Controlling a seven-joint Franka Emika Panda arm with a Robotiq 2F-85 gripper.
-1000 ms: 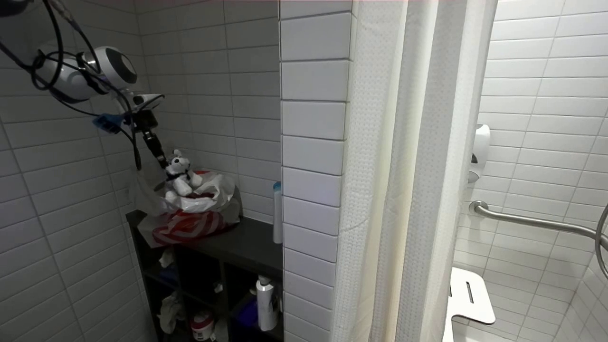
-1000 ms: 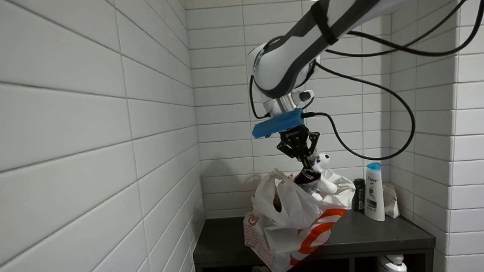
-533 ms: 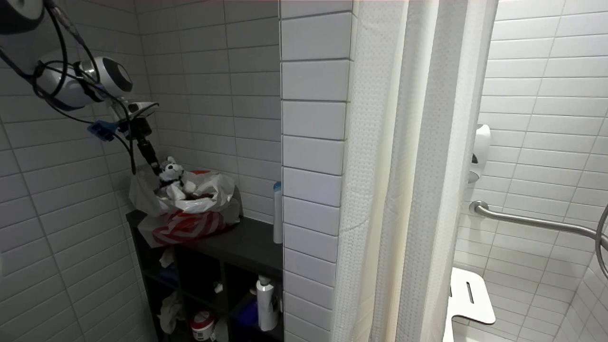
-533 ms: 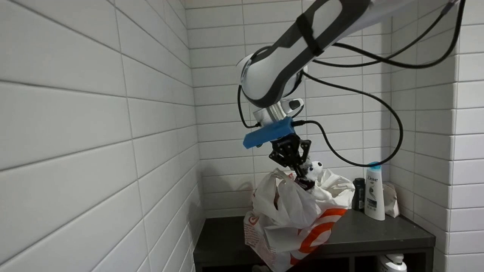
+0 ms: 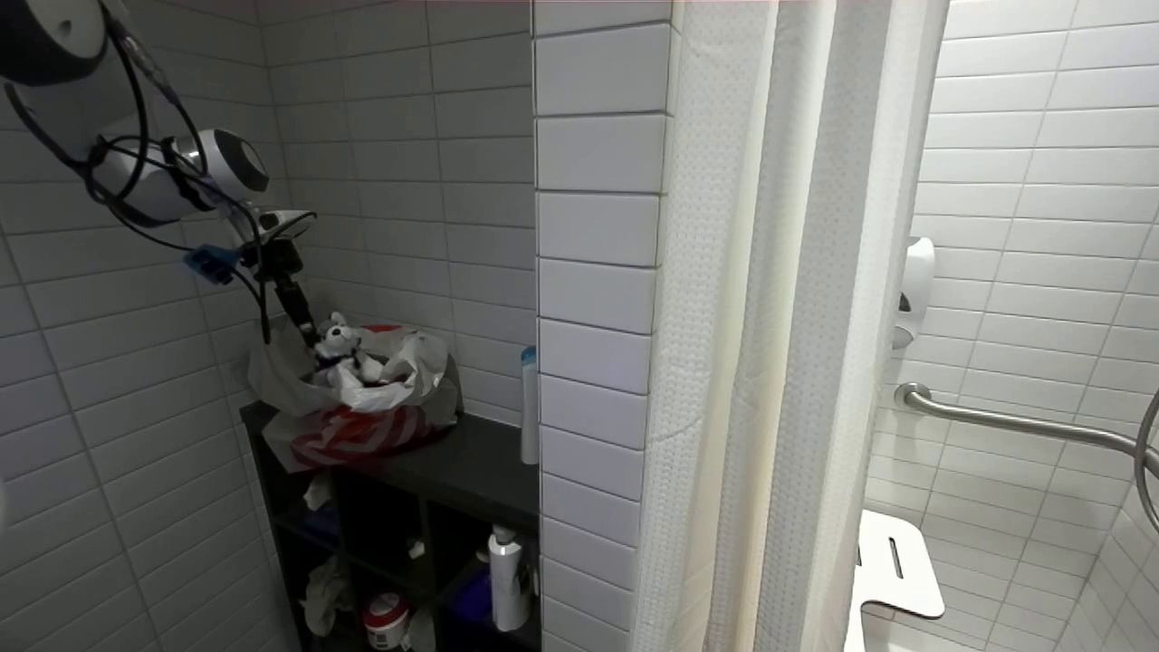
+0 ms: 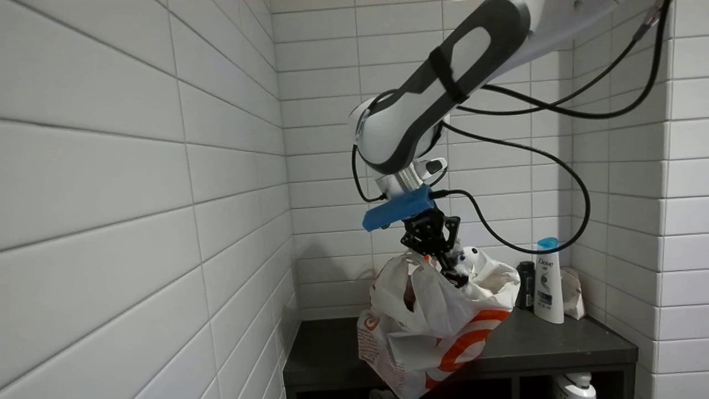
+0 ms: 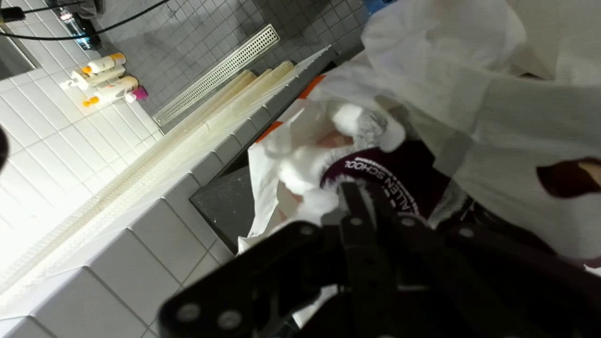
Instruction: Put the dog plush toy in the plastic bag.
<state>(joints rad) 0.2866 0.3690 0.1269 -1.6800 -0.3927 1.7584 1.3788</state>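
Left of centre in an exterior view, the tool grips the dog plush toy partly inside the plastic bag on the desk.

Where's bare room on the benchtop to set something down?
Bare benchtop lies between the plastic bag and the side wall, and in front of the Dove bottle, beside the bag. Crowded: the bag's mouth, with dog plush toy and end effector; and beside that bottle, with dark bottle and pale object.

White tiled walls; dark shelving; pale curtain.
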